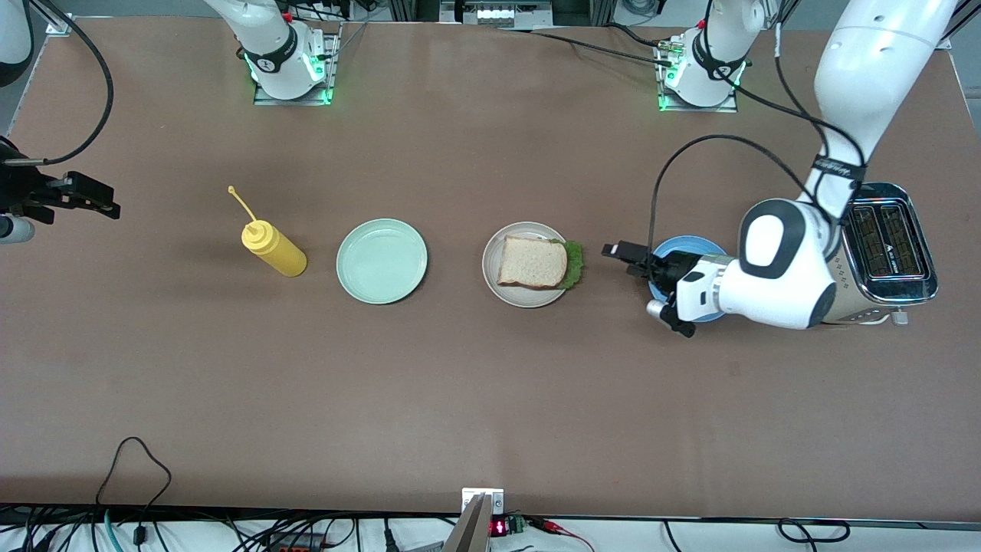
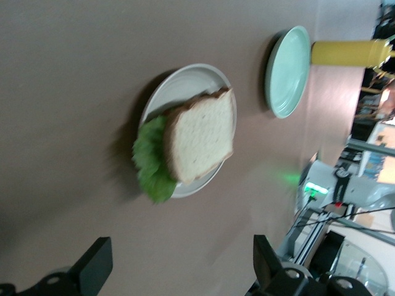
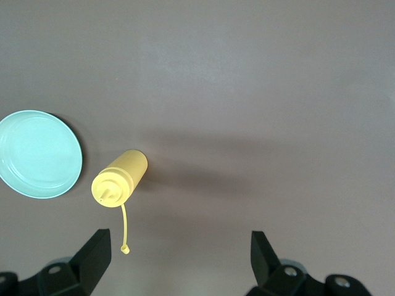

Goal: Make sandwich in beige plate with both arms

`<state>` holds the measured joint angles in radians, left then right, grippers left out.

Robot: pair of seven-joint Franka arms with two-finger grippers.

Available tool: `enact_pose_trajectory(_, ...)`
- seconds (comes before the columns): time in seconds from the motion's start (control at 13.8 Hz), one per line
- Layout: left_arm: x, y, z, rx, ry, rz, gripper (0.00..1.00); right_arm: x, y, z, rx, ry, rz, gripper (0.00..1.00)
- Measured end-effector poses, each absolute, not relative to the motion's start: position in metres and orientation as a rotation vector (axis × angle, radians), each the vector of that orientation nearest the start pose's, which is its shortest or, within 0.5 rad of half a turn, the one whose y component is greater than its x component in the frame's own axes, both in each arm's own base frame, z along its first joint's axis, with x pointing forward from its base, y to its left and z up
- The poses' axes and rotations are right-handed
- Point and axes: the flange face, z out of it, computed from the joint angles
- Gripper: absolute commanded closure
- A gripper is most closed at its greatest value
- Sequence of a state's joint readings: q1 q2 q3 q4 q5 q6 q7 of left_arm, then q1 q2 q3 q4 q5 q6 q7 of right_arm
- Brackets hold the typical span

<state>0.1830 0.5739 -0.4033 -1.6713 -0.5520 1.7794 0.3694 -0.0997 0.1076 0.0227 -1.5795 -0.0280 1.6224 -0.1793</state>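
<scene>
Your right gripper (image 1: 103,201) hung spread and empty over the table's right-arm edge. The lettuce-and-bread sandwich (image 1: 536,262) lay on the round beige plate (image 1: 493,280) mid-table. Your left gripper (image 1: 619,253) hovered spread, empty, over the blue plate (image 1: 686,244).

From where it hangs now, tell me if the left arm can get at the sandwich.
Probably yes. The left gripper hangs over the blue plate with its fingers open, facing the sandwich on the beige plate. Only bare table lies between them.
</scene>
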Motion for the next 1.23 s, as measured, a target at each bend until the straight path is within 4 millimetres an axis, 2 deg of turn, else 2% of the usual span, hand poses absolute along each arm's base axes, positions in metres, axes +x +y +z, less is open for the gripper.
enact_pose_trajectory(0.29,0.62,-0.112,0.304,2.469,-0.433,-0.46,0.0,0.586,-0.049,0.563,-3.152,-0.165,0.107,0.0)
enact_pose_trajectory(0.43,0.622,-0.1,0.326,2.59,-0.425,-0.446,0.0,0.586,-0.049,0.563,-3.152,-0.165,0.107,0.0)
enact_pose_trajectory(0.72,0.622,-0.082,0.403,2.864,-0.376,-0.381,0.0,0.586,-0.048,0.563,-3.152,-0.165,0.107,0.0)
enact_pose_trajectory(0.94,0.615,-0.072,0.464,3.079,-0.274,-0.257,0.0,0.586,-0.043,0.563,-3.108,-0.16,0.094,0.0)
enact_pose_trajectory(1.08,0.607,-0.062,0.506,3.143,-0.133,-0.145,0.0,0.587,-0.037,0.564,-3.094,-0.171,0.087,0.0)
enact_pose_trajectory(1.23,0.598,-0.039,0.548,3.158,-0.035,-0.03,0.0,0.587,-0.026,0.565,-3.094,-0.183,0.086,0.0)
